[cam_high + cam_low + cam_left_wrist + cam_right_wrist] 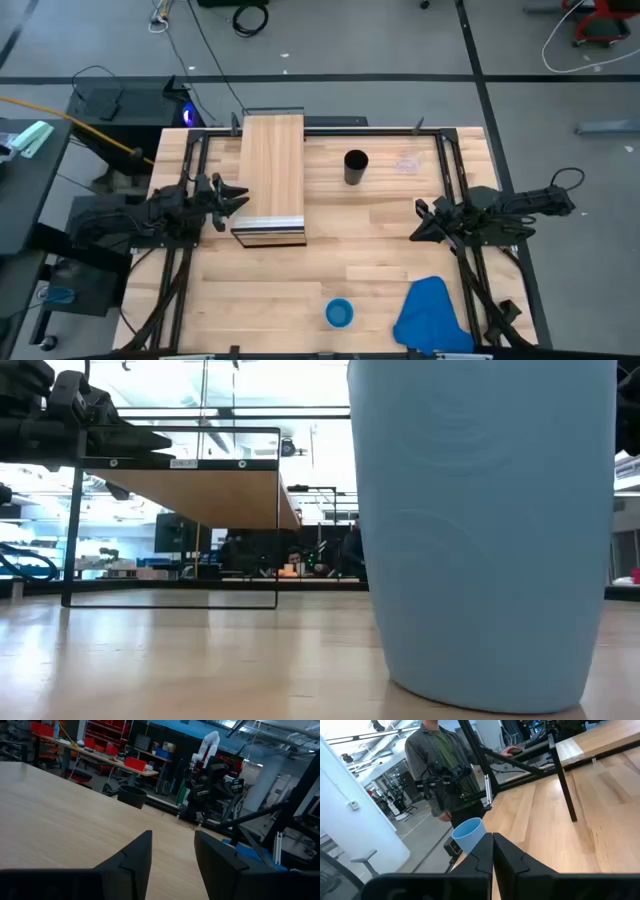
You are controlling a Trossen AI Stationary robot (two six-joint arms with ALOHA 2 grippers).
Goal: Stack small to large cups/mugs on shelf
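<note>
The light-wood shelf stands at the table's far left, its pale metallic edge toward the near side; it also shows in the low view. The black cup stands upright on the table right of the shelf, and its top shows in the left wrist view. The clear cup stands farther right. The blue cup stands upright near the front edge and fills the low view. My left gripper is open and empty beside the shelf's left side. My right gripper is shut and empty at the right.
A blue cloth lies at the near right corner. Black frame rails run along the table's sides. A person stands beyond the table's near edge, past the blue cup. Bare wood lies between the shelf and my right gripper.
</note>
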